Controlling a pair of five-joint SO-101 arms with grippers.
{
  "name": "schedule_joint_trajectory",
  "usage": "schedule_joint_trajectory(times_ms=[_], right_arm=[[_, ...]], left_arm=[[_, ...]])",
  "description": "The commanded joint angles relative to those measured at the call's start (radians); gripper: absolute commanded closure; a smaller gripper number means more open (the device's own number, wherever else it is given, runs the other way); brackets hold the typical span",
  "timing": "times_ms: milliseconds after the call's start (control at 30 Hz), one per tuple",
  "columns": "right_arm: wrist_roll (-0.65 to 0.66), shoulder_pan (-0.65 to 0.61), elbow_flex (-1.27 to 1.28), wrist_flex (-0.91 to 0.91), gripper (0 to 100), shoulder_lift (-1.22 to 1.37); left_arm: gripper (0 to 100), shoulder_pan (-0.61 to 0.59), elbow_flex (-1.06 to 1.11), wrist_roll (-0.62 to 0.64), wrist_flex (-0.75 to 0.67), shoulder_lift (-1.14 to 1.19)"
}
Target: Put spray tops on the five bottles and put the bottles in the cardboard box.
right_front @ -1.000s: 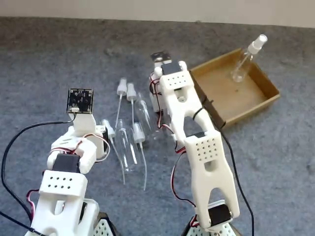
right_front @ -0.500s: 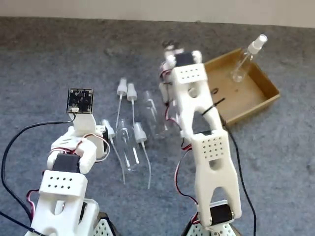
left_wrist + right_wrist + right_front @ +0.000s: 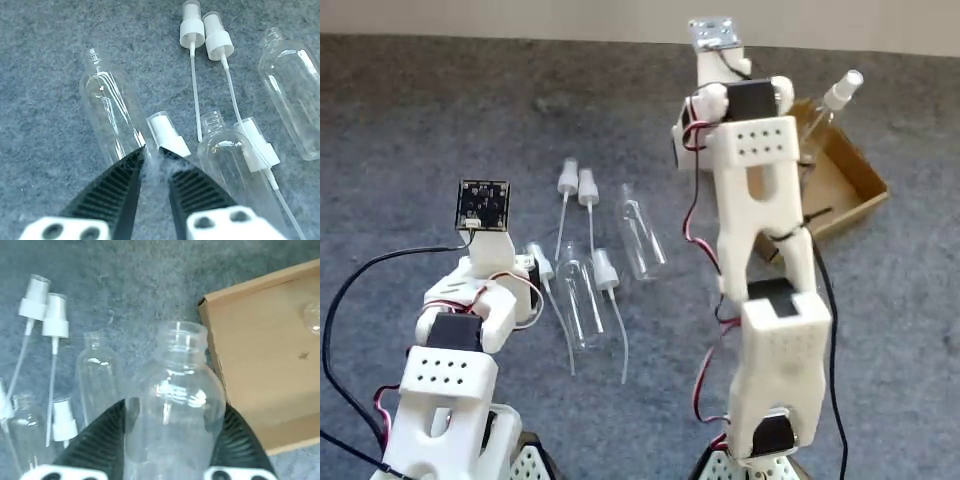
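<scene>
My right gripper is shut on a clear bottle with no top, held up above the carpet beside the cardboard box. In the high view the right arm is raised in front of the box, where a bottle with a spray top leans. My left gripper is low over the carpet, open by a narrow gap with only carpet in it. A loose spray top lies below one fingertip, and a bare bottle lies by the other.
More bare bottles and loose spray tops with long tubes lie on the grey carpet between the arms. The left arm's cable loops at the left edge.
The right arm has lifted a bottle off the carpet and swung up and away towards the box. The left arm has not moved.
</scene>
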Motion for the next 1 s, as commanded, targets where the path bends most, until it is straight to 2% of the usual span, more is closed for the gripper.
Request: schedule_joint_trajectory(times_ms=[0, 333, 500, 667, 800, 967], right_arm=[[0.008, 0.016, 0.076, 0.021, 88.1, -0.219], [0.008, 0.012, 0.426, 0.018, 88.1, -0.671], [0.008, 0.012, 0.598, -0.035, 88.1, -0.848], [0.008, 0.015, 0.852, -0.173, 88.1, -0.998], [0.002, 0.013, 1.101, -0.314, 88.1, -1.135], [0.000, 0.013, 1.397, -0.504, 88.1, -1.319]], left_arm=[[99, -0.012, -0.056, -0.006, 0.003, -0.004], [99, -0.015, -0.099, -0.008, 0.011, 0.002], [99, -0.013, -0.289, -0.083, 0.269, 0.005], [99, -0.008, -0.432, -0.091, 0.416, 0.007], [99, -0.008, -0.509, -0.147, 0.430, 0.008], [99, -0.008, -0.547, -0.152, 0.431, 0.010]])
